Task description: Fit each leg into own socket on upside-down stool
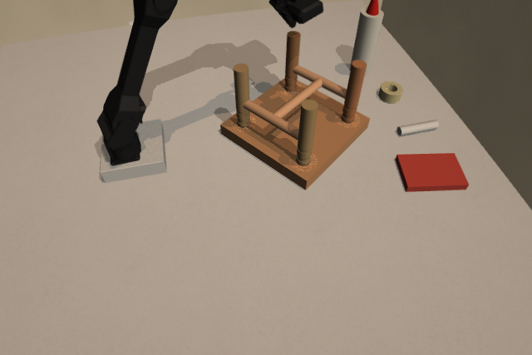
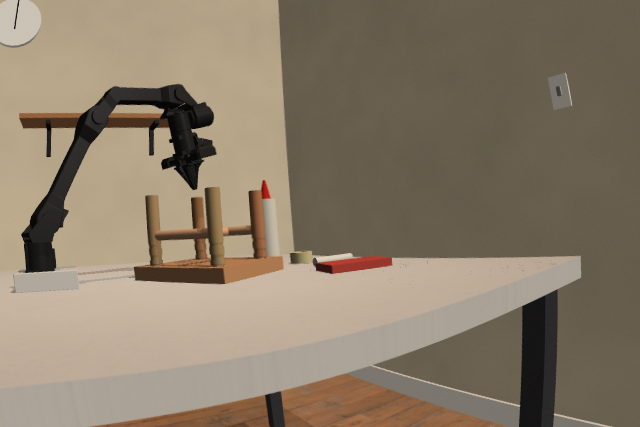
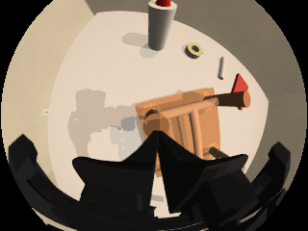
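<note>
The stool seat [image 1: 332,140] [image 2: 180,274] [image 3: 211,130] lies upside down and flat on the table. Two olive legs, the left one [image 1: 241,91] [image 2: 151,220] and the front one [image 1: 307,127] [image 2: 213,215], and two reddish legs, the back one [image 1: 293,52] [image 2: 196,218] and the right one [image 1: 355,86] [image 2: 256,220] [image 3: 233,99], stand upright in the seat; their lower ends appear down on it. The sockets' insides are hidden. My gripper [image 1: 293,25] [image 2: 194,188] [image 3: 157,134] is shut and empty, pointing down a little above the back leg's top, with a small gap.
Rails [image 1: 298,98] join the legs. A pale cylinder with a red cone [image 1: 373,3] [image 2: 265,189] stands behind the right leg. A ring [image 1: 390,96] [image 3: 194,48], a pale rod [image 1: 419,127] [image 3: 221,68] and a red block [image 1: 431,171] [image 2: 355,264] lie right of the stool.
</note>
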